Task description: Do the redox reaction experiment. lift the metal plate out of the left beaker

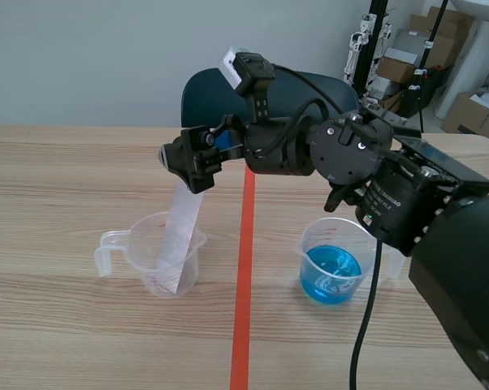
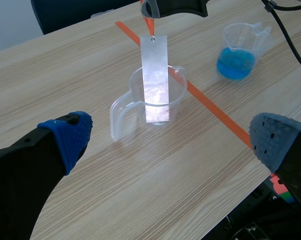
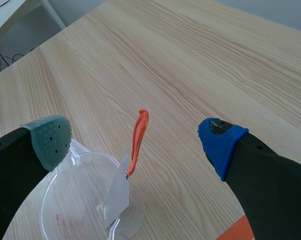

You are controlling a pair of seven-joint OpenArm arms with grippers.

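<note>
Right gripper hangs at the top of the plate, which leans in the left beaker; right beaker holds blue liquid.

The right gripper is hanging over the metal plate in the left beaker, blocking access from above; the worktop around it is lying open

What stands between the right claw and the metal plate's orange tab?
Nothing visible. The right claw is open, and the orange tab on the metal plate stands free between its fingers, above the left beaker.
</note>
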